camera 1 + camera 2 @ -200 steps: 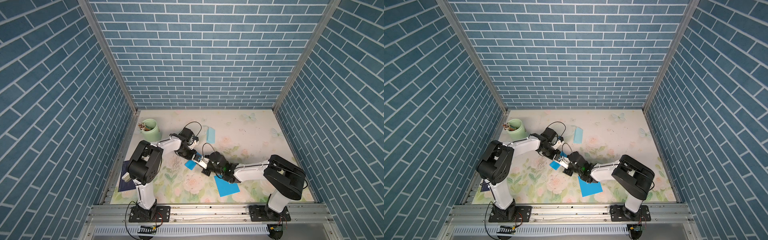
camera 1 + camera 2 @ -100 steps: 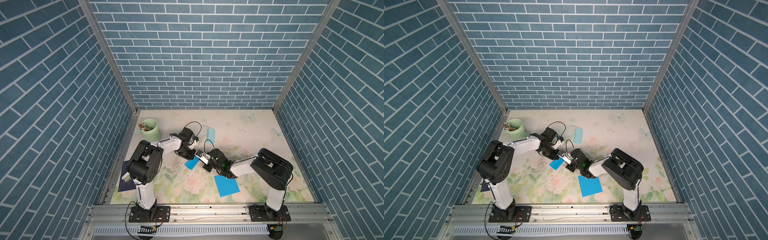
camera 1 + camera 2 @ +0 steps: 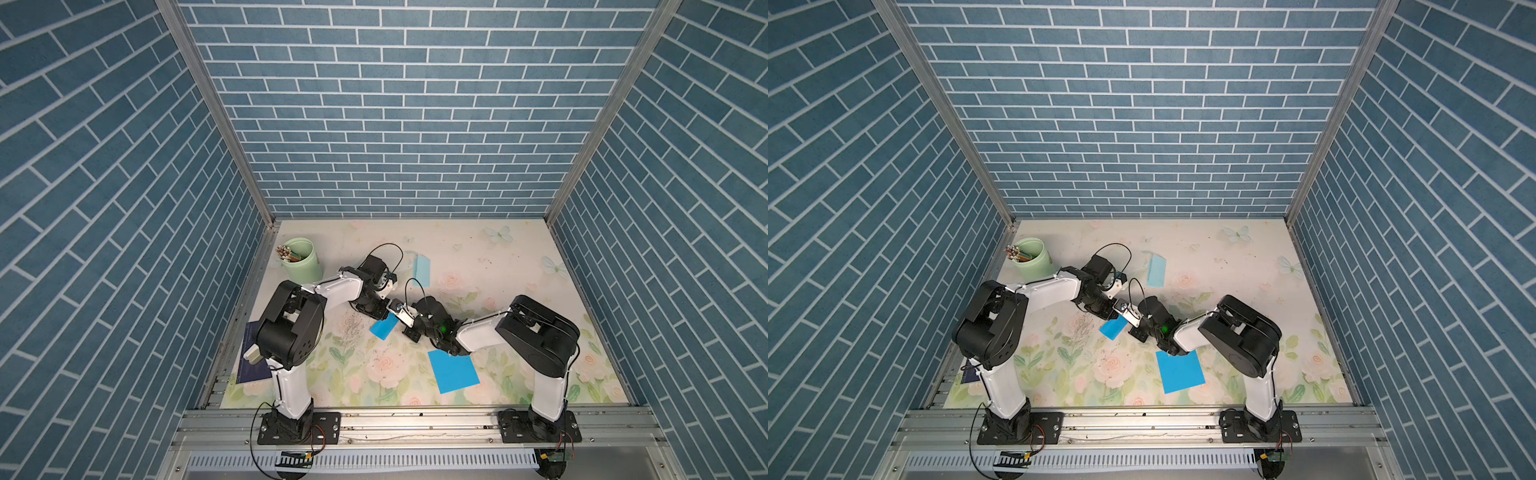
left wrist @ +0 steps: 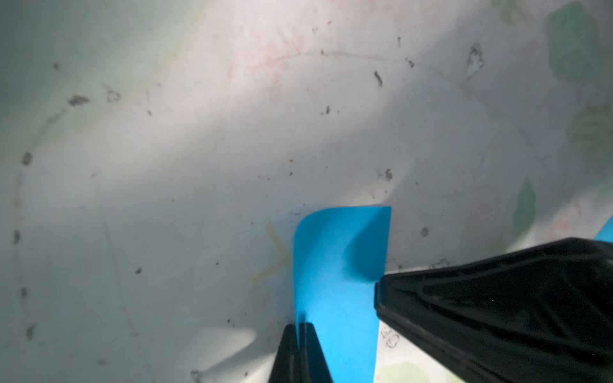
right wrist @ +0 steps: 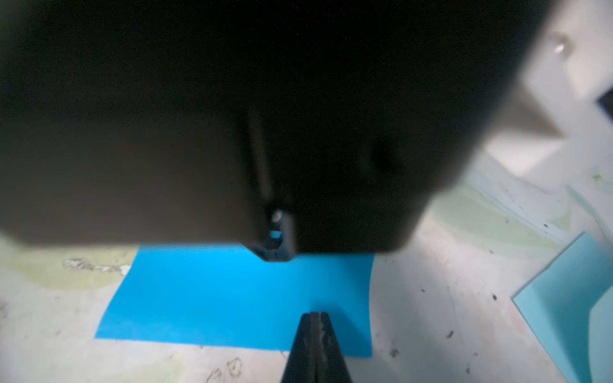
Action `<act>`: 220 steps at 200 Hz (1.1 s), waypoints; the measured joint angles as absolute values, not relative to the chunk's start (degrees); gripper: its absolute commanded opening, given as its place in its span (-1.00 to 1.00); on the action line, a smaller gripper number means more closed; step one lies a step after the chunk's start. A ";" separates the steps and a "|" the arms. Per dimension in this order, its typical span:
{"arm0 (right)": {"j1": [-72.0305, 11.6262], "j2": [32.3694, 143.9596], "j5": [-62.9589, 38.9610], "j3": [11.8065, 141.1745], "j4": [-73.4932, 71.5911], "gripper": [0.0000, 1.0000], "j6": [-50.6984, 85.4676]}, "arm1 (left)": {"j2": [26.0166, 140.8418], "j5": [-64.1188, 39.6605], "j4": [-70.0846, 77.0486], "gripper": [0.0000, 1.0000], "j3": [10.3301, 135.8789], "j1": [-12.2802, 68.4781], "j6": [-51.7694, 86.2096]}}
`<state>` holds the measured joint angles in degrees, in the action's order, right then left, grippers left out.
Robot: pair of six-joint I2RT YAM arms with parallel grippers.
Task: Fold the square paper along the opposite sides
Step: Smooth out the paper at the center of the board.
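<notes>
Blue paper (image 3: pixel 384 326) lies on the flowered table (image 3: pixel 519 291) just to the 9 o'clock side of centre. By the look of it, it is already doubled over into a narrow strip, and both arms meet above it. In the left wrist view one long edge is rolled round rather than pressed sharp, so I'd judge the crease is not yet set.

The left claw (image 4: pixel 300 335) reaches in from about 11 o'clock. It is closed to a slit and appears to nip that rounded edge; the right wrist view shows a sliver of blue between its fingers. My guess is that it holds there so the strip can neither spring open nor slide.

The right claw (image 5: pixel 311 328) comes from 3 o'clock, pinched tight with nothing in it. Its tip seems to rest on the paper's flat face. Closed like that it makes one blunt point, good for pressing a fold down.

A spare blue square (image 3: pixel 453 371) lies flat and unfolded at 5 o'clock, one corner under the right arm. A pale folded sheet (image 3: pixel 421 268) sits at 12 o'clock and a green pencil cup (image 3: pixel 301 259) at 10, both well apart from the work.
</notes>
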<state>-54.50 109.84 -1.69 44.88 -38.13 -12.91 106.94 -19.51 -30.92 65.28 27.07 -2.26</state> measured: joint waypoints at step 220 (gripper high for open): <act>-51.51 109.01 -1.98 39.00 -45.08 -1.00 -5.93 | 106.61 -19.57 -30.24 -1.00 64.73 27.03 -1.93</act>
<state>-51.51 109.01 -1.98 39.00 -45.08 -5.93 106.61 -19.57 -30.24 64.73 27.03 -1.93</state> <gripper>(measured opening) 0.068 0.050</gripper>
